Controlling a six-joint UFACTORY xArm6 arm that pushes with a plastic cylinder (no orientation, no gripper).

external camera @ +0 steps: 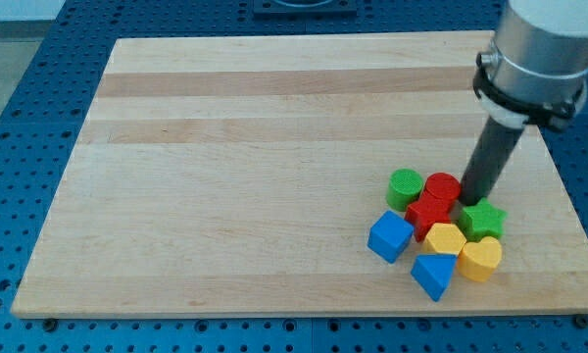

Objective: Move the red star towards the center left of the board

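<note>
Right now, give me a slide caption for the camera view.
My tip touches the red star in a block cluster at the wooden board lower right.

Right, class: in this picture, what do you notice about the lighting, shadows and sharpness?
Camera view: even, soft lighting on the wooden board, no strong glare; blocks such as the blue cube cast only faint shadows. The cluster looks sharp; the arm's grey upper part at the view's top right is cropped. My tip sits beside the red star.

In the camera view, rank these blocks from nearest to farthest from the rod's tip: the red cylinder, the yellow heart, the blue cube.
From my tip:
1. Red cylinder, touching or nearly so, on the tip's left.
2. Yellow heart, below the tip, at the cluster's lower right.
3. Blue cube, at the cluster's left edge, lower left of the tip.
</note>
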